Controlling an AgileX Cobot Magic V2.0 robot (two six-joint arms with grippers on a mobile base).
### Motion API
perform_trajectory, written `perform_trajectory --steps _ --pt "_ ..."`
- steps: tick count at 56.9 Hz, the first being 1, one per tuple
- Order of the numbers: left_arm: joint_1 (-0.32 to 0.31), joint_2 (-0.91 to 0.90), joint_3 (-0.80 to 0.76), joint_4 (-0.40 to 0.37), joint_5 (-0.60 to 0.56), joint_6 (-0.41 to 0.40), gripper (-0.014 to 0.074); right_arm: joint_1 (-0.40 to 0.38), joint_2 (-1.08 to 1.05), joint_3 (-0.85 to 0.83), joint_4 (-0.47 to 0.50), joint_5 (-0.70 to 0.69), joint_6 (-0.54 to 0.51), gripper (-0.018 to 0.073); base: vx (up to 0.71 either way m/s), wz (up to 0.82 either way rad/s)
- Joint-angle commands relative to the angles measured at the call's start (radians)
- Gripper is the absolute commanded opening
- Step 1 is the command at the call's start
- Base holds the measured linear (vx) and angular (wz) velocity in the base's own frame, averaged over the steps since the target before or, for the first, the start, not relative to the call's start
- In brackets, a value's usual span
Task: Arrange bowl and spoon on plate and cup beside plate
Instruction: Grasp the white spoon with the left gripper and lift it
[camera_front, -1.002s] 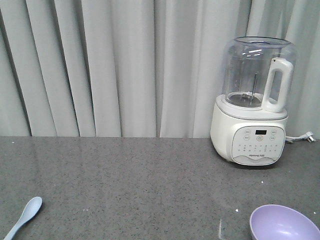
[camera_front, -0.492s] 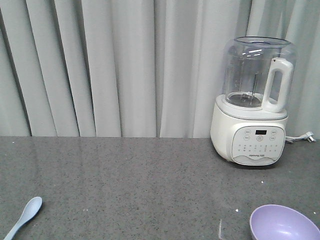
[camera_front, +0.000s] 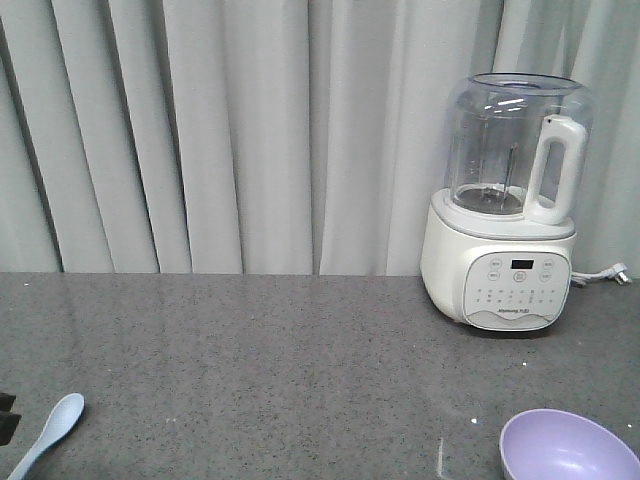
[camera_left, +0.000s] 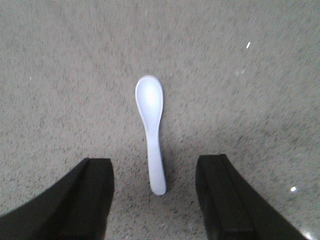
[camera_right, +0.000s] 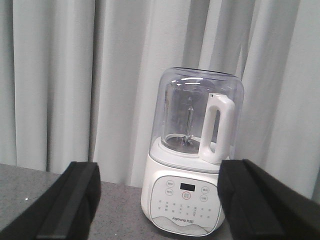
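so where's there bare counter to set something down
The widest bare stretch of counter runs between the spoon at the left and the bowl at the right, back to the curtain. The far right is crowded: the blender stands behind the bowl. The left gripper hangs open over the spoon.

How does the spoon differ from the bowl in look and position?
The spoon is pale white-blue, long and narrow; the bowl is lavender, round and deep. The spoon lies at the lower left of the front view; the bowl sits at the lower right, cut by the picture edge. Both rest on the grey counter.
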Motion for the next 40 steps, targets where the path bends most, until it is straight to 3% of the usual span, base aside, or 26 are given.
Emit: perform_trajectory --steps 1,7,27,40 --pt "0.000 0.089 -0.103 0.078 0.048 -0.039 0.0485 -0.006 0.005 -0.029 -0.011 -0.090 -0.003 0.0550 0.00 0.00" --pt "0.000 0.216 -0.159 0.131 0.078 -0.084 0.0485 -0.006 0.005 -0.029 -0.010 -0.090 -0.003 0.0550 0.00 0.00" --pt "0.007 0.482 -0.189 0.126 0.098 -0.092 0.0485 0.020 0.005 -0.029 -0.010 -0.084 -0.003 0.0550 0.00 0.00" --pt "0.073 0.547 -0.227 0.007 0.075 -0.061 0.0485 0.020 0.005 -0.029 -0.010 -0.084 -0.003 0.0550 0.00 0.00"
